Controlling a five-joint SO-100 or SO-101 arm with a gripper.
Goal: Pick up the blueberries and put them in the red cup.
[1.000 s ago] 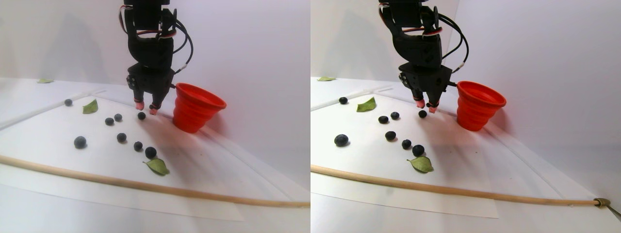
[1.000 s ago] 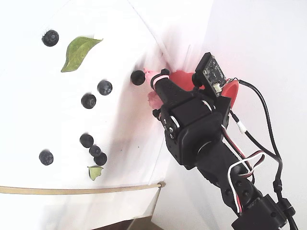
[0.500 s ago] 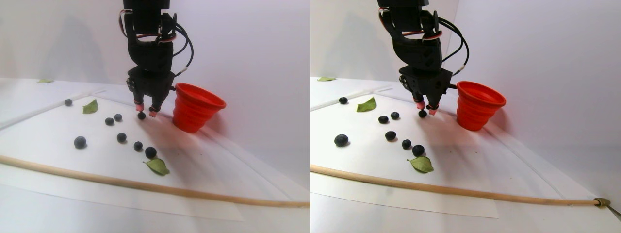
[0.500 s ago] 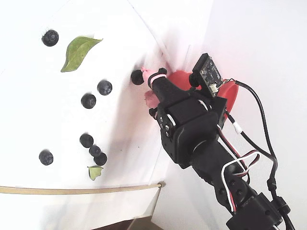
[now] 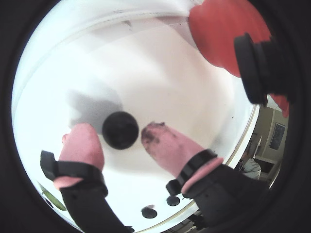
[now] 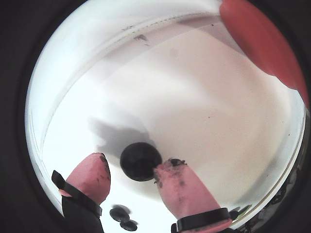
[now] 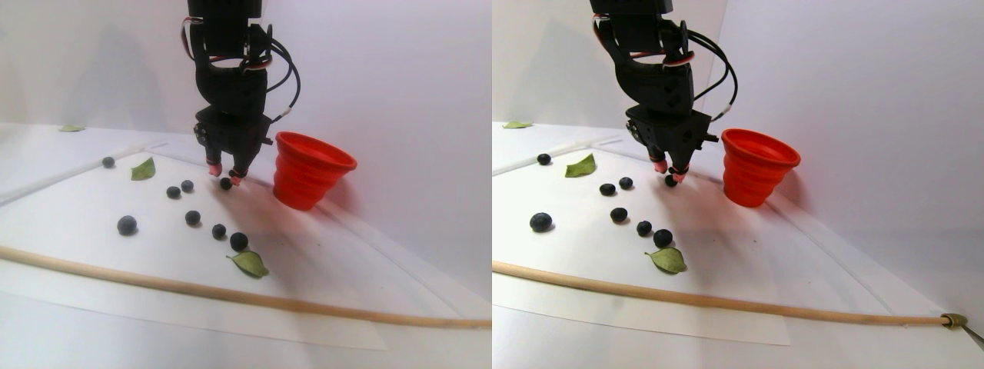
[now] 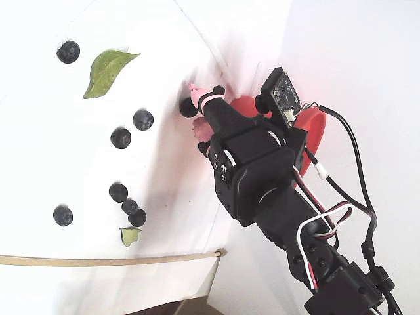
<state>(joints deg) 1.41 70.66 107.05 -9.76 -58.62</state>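
Note:
My gripper hangs low over the white sheet with its pink fingertips on either side of one dark blueberry. In the other wrist view the right fingertip touches that berry and the left one stands apart from it, so the jaws are open. The stereo pair shows the berry on the sheet just under the gripper. The red cup stands upright just right of the gripper; it also shows in both wrist views. Several more blueberries lie to the front left.
Green leaves lie among the berries. A long wooden stick runs across the front of the white sheet. A white wall rises close behind the cup. Two berries lie to the left of the fingers.

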